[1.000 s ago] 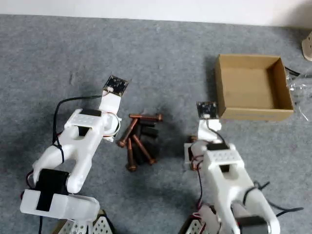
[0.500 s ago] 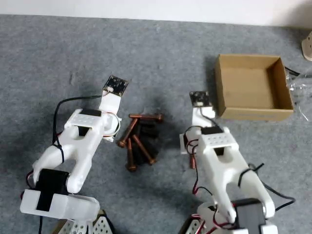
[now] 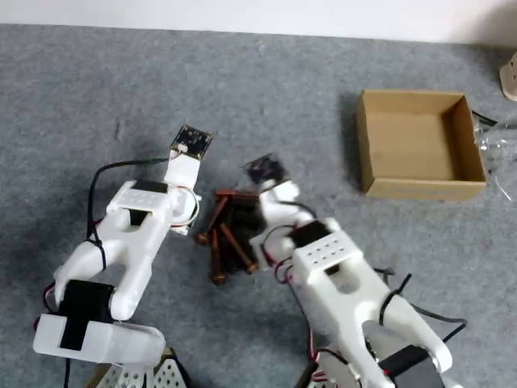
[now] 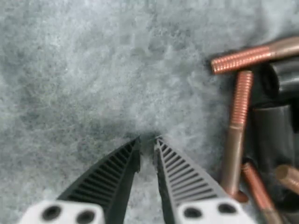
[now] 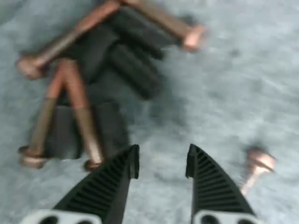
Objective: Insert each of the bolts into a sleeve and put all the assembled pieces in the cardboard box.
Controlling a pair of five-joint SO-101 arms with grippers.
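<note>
Rotation of the right arm over the last second carries the right gripper [image 5: 162, 153] away from the open brown cardboard box [image 3: 416, 191] to the heap of copper-coloured threaded bolts [image 3: 220, 236] and black cylindrical sleeves [image 3: 245, 218] on the grey felt-like table surface [image 3: 97, 81]. Its fingers stand partly open and hold nothing; one separate bolt [image 5: 257, 167] lies just beside them. The left gripper [image 4: 147, 140] remains parked beside the heap, fingers almost together, empty. The box holds no assemblies, so this move appears to prepare a first pick
</note>
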